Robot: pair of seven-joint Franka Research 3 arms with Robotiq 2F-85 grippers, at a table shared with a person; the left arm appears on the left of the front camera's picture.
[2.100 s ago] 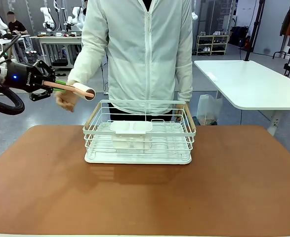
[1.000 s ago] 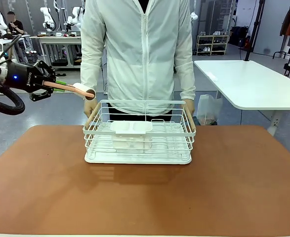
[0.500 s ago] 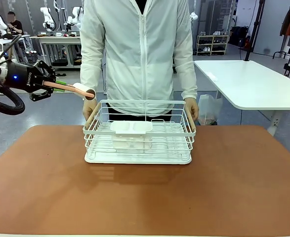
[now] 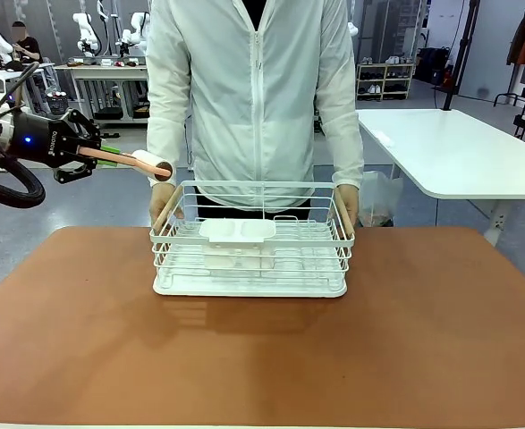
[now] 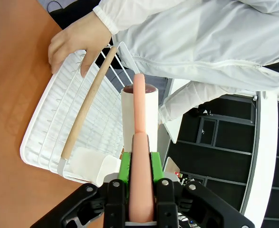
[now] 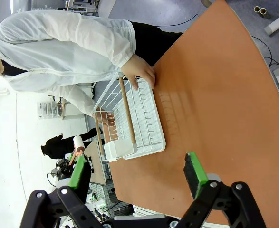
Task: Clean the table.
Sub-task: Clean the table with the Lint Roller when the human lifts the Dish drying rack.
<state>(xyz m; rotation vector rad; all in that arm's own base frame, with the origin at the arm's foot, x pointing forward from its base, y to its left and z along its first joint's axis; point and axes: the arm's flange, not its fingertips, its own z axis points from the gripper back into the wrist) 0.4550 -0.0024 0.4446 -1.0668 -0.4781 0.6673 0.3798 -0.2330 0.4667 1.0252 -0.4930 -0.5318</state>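
The person's hand [image 4: 161,199], which was up beside the head of the roller [image 4: 151,164] just ahead of the left gripper [image 4: 108,155], has dropped below it onto the near handle [image 4: 162,223] of the rack [image 4: 244,187]. The other hand [image 4: 347,202] has come onto the far handle [image 4: 345,225].

Reddish-brown table [image 4: 83,340], white wire rack [image 4: 249,288]; pink-handled white lint roller [image 4: 148,163], white jacket [image 4: 253,89]

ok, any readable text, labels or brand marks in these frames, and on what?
Nothing can be quoted with confidence.
left gripper: small white print along its black body, too small to read.
lint roller, dish rack, table: no print visible.
Background shelves and benches: too far off and blurred to tell.
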